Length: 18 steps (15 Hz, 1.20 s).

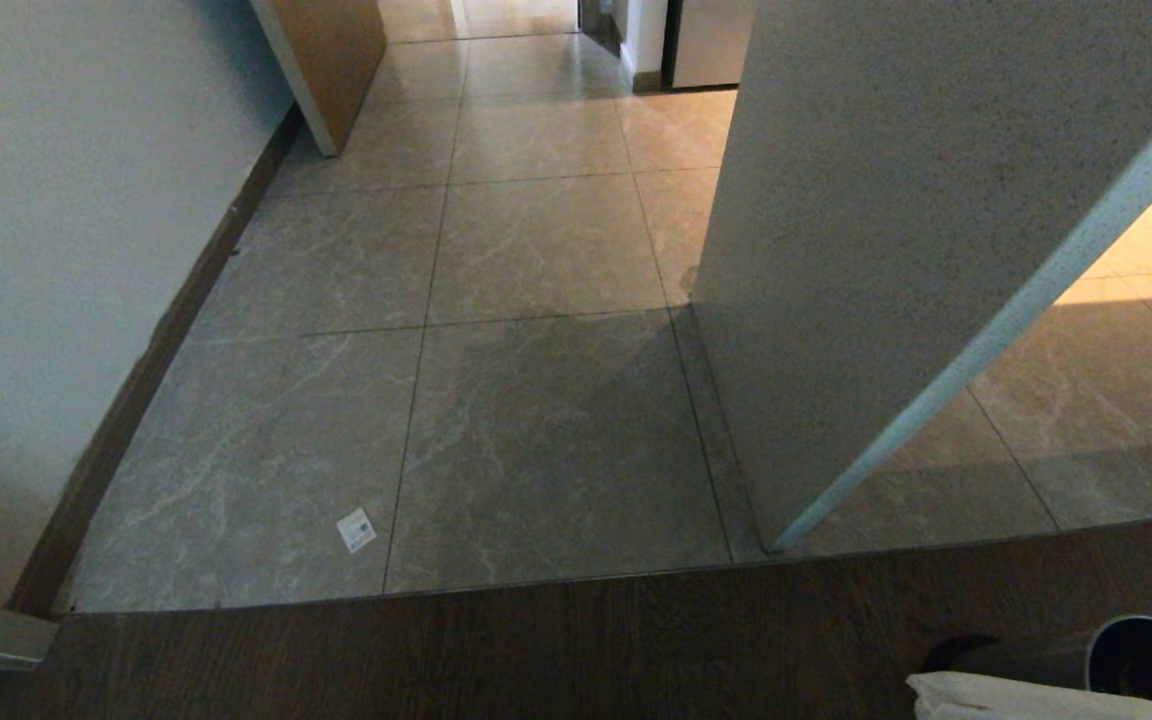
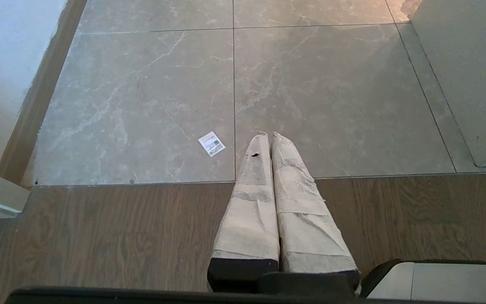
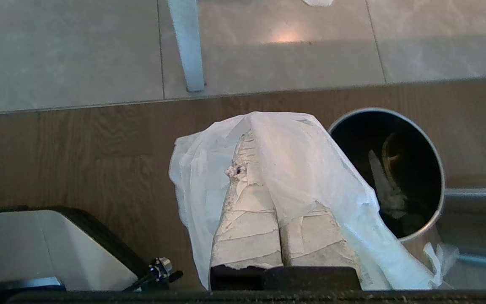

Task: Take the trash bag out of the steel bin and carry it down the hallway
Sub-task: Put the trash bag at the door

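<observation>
The left hand hangs idle over the wood floor, fingers pressed together on nothing. Further right, the right hand pinches the trash bag, draped just beside the steel bin.

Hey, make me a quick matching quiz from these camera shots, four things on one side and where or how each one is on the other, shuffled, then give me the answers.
Things:
1. trash bag
2. steel bin
3. left gripper
4. white label

States:
A. shut, holding nothing, above the floor
B. lying flat on a marble-look tile
C. draped over the shut right gripper
D. standing on the wood floor, scraps inside

Pairs: 1-C, 2-D, 3-A, 4-B
</observation>
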{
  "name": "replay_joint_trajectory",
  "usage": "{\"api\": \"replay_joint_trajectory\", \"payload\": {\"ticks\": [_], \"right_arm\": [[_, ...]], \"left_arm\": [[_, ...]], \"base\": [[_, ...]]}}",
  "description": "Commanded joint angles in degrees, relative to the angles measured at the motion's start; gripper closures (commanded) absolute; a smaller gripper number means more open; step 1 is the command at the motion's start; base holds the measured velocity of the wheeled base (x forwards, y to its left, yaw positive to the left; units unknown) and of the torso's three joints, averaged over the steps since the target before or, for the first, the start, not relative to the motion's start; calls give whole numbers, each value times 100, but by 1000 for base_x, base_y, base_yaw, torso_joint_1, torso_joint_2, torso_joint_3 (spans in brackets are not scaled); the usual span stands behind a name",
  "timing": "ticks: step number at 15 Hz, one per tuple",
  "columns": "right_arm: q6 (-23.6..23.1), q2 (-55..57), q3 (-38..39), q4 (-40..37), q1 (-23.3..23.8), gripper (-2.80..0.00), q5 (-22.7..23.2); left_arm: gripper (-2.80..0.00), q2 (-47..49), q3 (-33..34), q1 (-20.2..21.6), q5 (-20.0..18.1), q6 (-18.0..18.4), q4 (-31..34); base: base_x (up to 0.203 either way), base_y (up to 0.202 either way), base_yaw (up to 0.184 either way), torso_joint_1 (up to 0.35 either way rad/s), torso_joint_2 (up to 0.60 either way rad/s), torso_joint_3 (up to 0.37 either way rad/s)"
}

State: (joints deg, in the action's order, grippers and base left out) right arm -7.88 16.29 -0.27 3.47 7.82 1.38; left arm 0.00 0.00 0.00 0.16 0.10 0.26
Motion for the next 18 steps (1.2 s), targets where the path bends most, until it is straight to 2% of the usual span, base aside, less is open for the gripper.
{"api": "replay_joint_trajectory", "payload": {"ticks": [1,4,8,9,18], "right_arm": [[8,-223,27,12,-538,0,3],[198,-554,35,15,-606,0,-5],[356,-1620,31,-288,-733,0,-27],[513,-1650,28,-313,-744,0,-39],[550,-1637,27,-312,-747,0,-41]], "left_arm": [[0,0,0,0,2,-1,0],[0,0,0,0,2,-1,0],[0,0,0,0,2,-1,0],[0,0,0,0,2,-1,0],[0,0,0,0,2,-1,0]], "base": [[0,0,0,0,0,0],[0,0,0,0,0,0],[0,0,0,0,0,0],[0,0,0,0,0,0],[0,0,0,0,0,0]]}}
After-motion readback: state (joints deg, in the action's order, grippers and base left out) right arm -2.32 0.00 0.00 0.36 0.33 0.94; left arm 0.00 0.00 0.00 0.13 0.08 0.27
